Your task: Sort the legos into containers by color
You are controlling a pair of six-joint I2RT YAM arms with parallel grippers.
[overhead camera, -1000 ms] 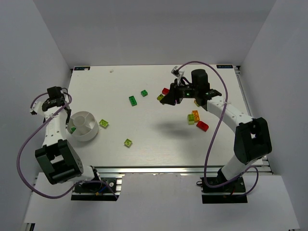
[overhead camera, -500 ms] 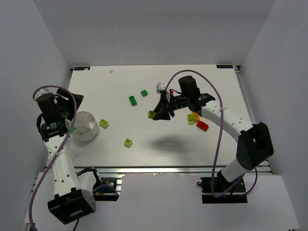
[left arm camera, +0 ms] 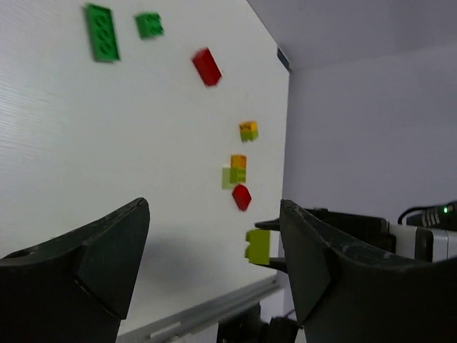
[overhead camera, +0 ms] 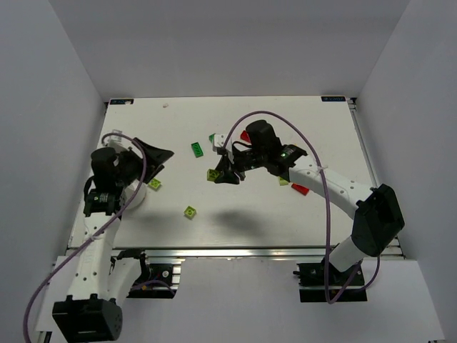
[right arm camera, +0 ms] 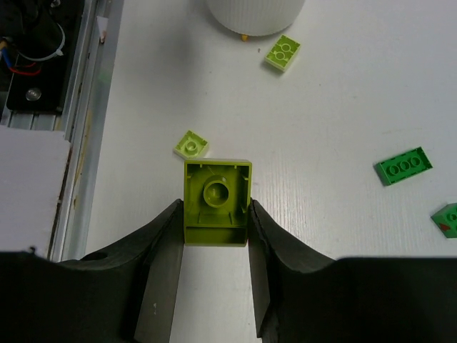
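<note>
**Counter** (overhead camera: pixel 250 118): white, flat, carrying the loose items below.

**Right hand** (right arm camera: pixel 214 214): both fingers pressed against the sides of one lime lego (right arm camera: pixel 216 202). The lego is lifted off the counter, near its middle, with its hollow underside facing the wrist camera.

**Left hand** (left arm camera: pixel 214 214): fingers spread wide with nothing between them. It is raised over the left part of the counter, above the dish.

**White dish** (right arm camera: pixel 253 18): round with a ribbed wall, standing at the left side of the counter. It is mostly hidden under the left arm in the overhead view, so its compartments and contents cannot be told.

**Legos on the counter:**
- Square lime lego (right arm camera: pixel 283 53): studs up, just beside the dish wall but apart from it.
- Small lime lego (right arm camera: pixel 191 144): lies toward the near edge, between the dish and the held piece.
- Long dark green lego (right arm camera: pixel 404 166): hollow underside up, three tubes visible, past the middle of the counter.
- Small dark green lego (left arm camera: pixel 148 25): near the long one.
- Red lego (left arm camera: pixel 207 66): lies beyond the right hand.
- Yellow-and-orange piece (left arm camera: pixel 248 131): right half of the counter.
- Orange and lime pieces (left arm camera: pixel 234 171): touching each other.
- Second red lego (left arm camera: pixel 241 196): just beside that pair.
</note>
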